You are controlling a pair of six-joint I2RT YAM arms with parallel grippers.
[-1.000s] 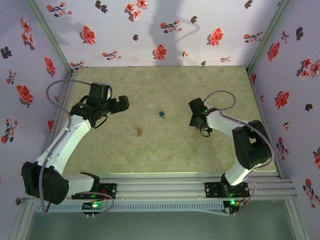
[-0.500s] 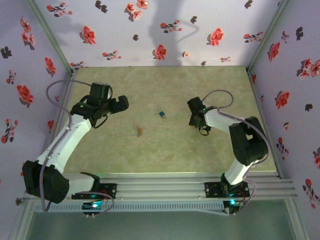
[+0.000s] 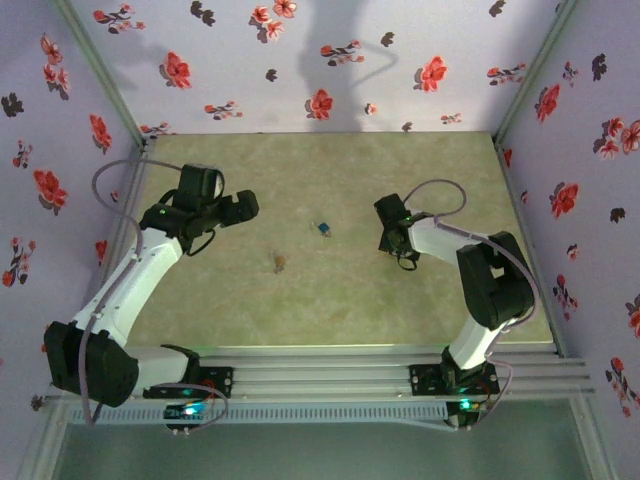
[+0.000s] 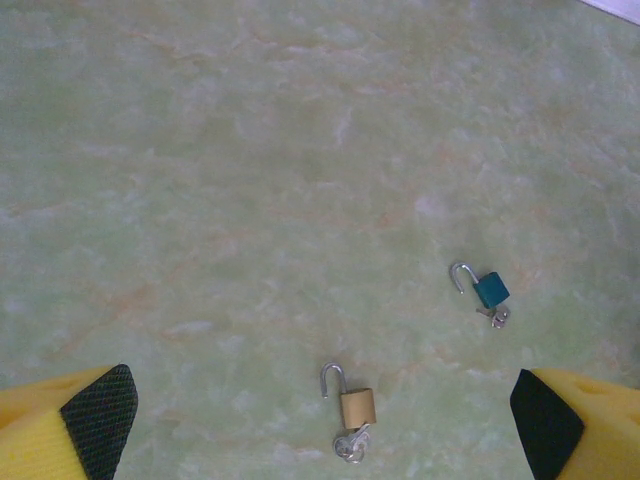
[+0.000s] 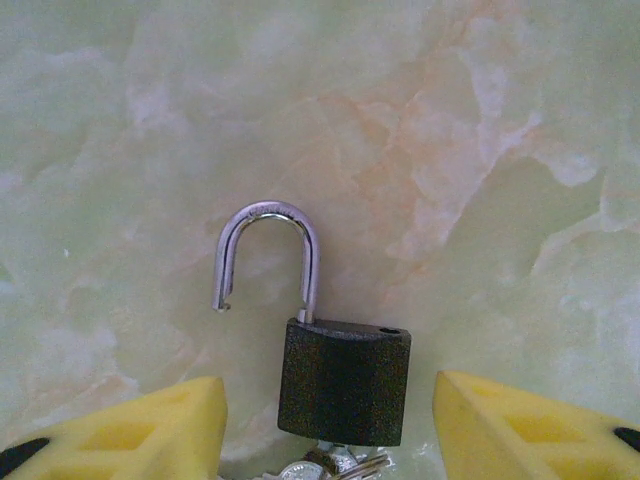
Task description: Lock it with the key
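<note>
Your right fingers [image 5: 140,425] sit apart either side of the black padlock [image 5: 345,380] lying on the bench [image 5: 500,150], left fingers [image 4: 70,420] wide apart too, so I'd squeeze its body square and keep off the keys [image 5: 330,466].

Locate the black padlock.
Right wrist view: the black padlock lies on the table at bottom centre, between the fingers of the right gripper, shackle open, keys at its base.

black padlock [image 5: 345,380] | teal padlock [image 4: 490,290] | brass padlock [image 4: 357,407] | table [image 4: 250,150] green marbled
</note>
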